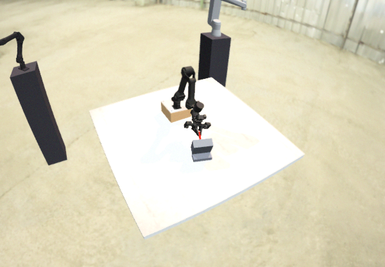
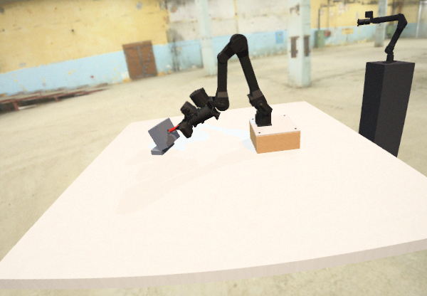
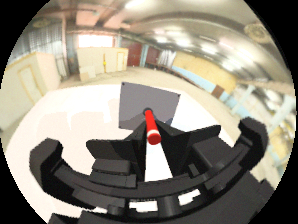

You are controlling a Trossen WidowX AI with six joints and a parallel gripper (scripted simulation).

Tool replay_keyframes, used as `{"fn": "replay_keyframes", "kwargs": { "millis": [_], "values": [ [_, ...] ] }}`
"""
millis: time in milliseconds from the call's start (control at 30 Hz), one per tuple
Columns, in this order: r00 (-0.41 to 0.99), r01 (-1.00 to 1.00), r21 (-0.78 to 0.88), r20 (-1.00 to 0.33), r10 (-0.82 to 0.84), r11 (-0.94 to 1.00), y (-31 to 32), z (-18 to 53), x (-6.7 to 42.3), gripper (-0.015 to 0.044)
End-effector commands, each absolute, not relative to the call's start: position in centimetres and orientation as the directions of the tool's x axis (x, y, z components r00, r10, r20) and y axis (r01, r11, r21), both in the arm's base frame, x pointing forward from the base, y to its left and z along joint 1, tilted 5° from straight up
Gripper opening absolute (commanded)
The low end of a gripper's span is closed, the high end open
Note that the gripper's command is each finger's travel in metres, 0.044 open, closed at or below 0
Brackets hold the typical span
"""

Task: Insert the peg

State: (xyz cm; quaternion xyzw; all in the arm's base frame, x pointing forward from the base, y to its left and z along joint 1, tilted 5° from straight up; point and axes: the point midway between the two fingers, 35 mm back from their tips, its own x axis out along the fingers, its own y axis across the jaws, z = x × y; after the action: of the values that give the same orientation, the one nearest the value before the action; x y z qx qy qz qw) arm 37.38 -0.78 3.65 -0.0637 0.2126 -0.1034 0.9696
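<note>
A red round-looking peg (image 1: 199, 136) (image 2: 173, 128) (image 3: 152, 128) is tilted toward the sloped panel. My gripper (image 1: 199, 132) (image 2: 178, 126) (image 3: 150, 123) is shut on the peg, just in front of the panel on the robot's side. The grey panel (image 1: 203, 143) (image 2: 160, 134) (image 3: 135, 101) stands on a small foot. The peg's bottom end is at the dark hole (image 3: 146, 109) in the panel's face. The dark rim shows around the peg's far end in the wrist view; how deep the end sits is hidden.
The arm's base stands on a wooden box (image 1: 181, 115) (image 2: 277, 141) on the white table (image 1: 172, 199) (image 2: 226, 213). The panel's foot (image 1: 202, 157) (image 2: 158, 151) rests on the table. Dark pedestals (image 1: 38, 112) (image 2: 386, 103) with other arms stand beyond the table edges.
</note>
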Motion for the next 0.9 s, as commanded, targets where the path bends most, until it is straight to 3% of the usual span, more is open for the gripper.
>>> {"fn": "replay_keyframes", "kwargs": {
  "millis": [0, 867],
  "values": [
    [0.891, 0.173, -0.166, -0.393, -0.226, 0.971, -0.79, 3.71, 37.73, 0.0],
    [0.891, 0.173, -0.166, -0.393, -0.226, 0.971, -0.91, 3.31, 38.6, 0.0]
  ]
}}
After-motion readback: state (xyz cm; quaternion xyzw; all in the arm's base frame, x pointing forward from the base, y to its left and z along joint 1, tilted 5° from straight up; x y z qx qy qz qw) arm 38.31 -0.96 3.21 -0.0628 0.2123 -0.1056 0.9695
